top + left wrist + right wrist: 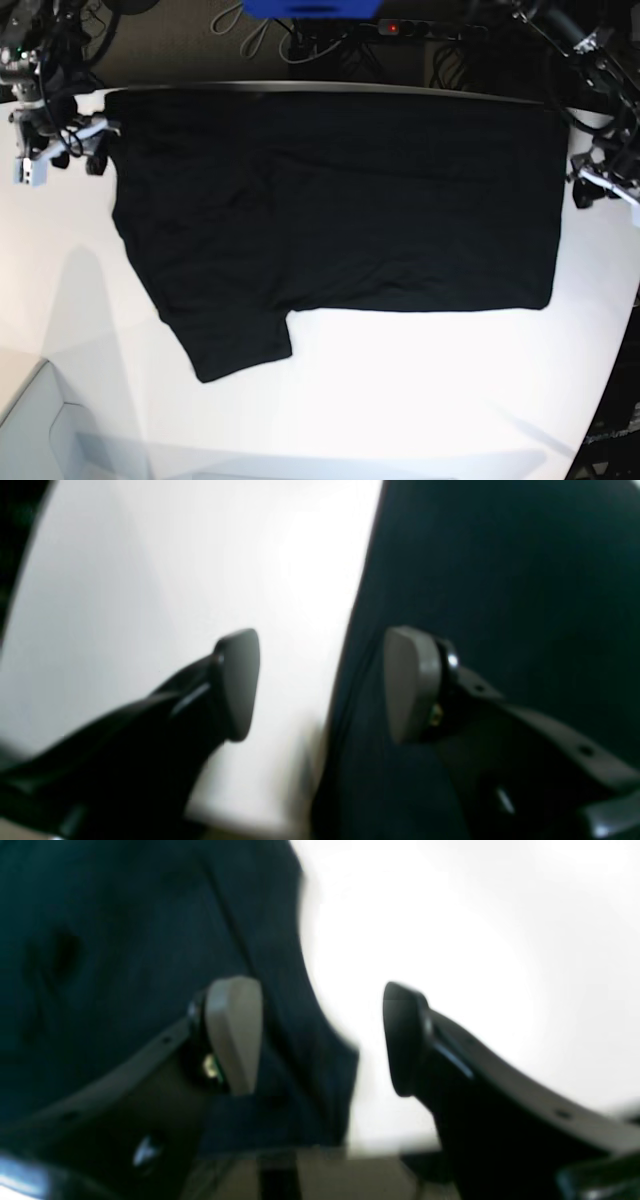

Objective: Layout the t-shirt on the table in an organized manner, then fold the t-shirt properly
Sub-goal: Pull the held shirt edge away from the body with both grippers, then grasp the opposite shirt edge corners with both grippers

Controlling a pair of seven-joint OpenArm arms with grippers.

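The t-shirt (340,200) is seen spread flat on the table (420,390), its long upper border lying along the table's far edge and its body reaching from near the far left corner almost to the right edge; one sleeve is seen projecting toward the near left part of the surface, while the other sleeve cannot be made out, being either past the far edge or hidden in the dark cloth; only slight wrinkles are visible across the body.

The left gripper (320,685) is shown with its jaws standing apart and nothing between them; one pad is placed over bare white table and the other over the black cloth, the garment's border running between the two. The right gripper (320,1035) is likewise shown parted and empty, one pad over the fabric and the other over the table, at a corner of the cloth near the far left corner of the table.

The laying-out is judged to be largely done, the shirt being stretched out and released at both ends; no fold is visible yet, so the folding is judged to be wholly left; the sleeve would presumably have to be brought in and the body doubled over before the task could be called finished.
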